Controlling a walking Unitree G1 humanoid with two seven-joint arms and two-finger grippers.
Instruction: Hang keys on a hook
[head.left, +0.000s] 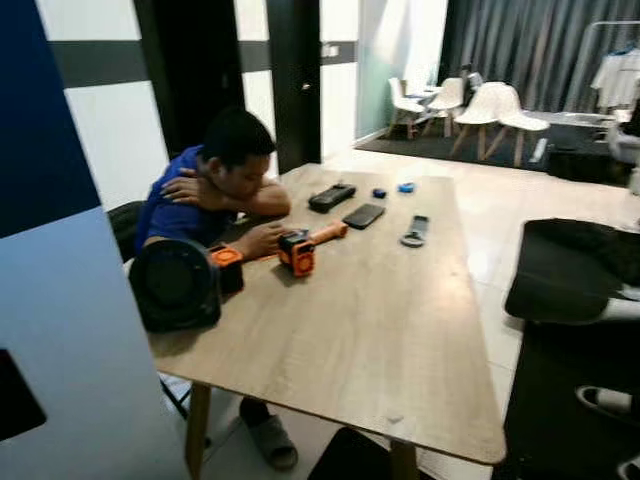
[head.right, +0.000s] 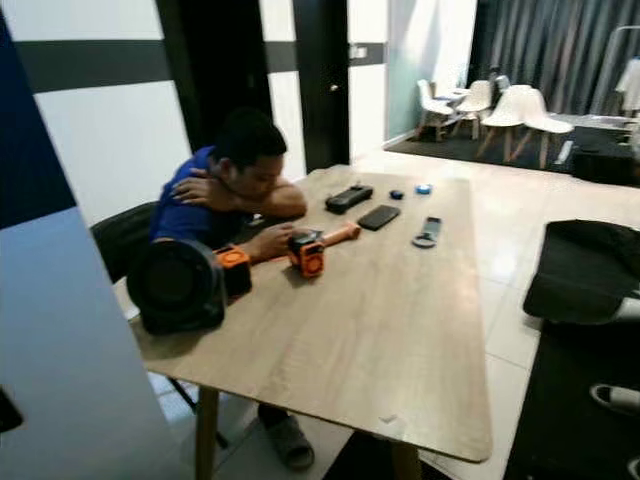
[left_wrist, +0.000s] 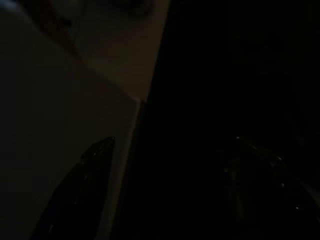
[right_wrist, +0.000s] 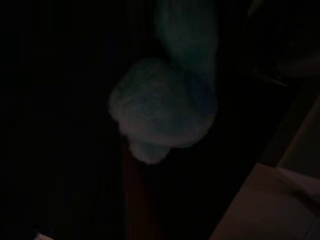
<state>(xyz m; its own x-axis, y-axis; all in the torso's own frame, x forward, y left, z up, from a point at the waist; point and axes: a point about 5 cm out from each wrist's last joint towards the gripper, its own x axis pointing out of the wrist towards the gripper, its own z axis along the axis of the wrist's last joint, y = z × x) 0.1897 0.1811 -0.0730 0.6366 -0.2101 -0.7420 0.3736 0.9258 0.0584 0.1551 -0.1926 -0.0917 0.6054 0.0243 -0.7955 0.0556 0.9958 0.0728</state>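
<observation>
Small items lie at the far end of a long wooden table: two small blue objects, a grey remote-like piece, a black phone and a black case. I cannot tell which of them are keys. My left gripper hangs in the dark beside a pale edge, its two black fingers apart with nothing between them. The right wrist view is very dark, and a pale bluish rounded shape is all I can make out there.
A person in a blue shirt sits at the table's left side, leaning on it, one hand by an orange and black tool. A round black fan stands near the corner. A blue-white panel is close on the left. White chairs stand far back.
</observation>
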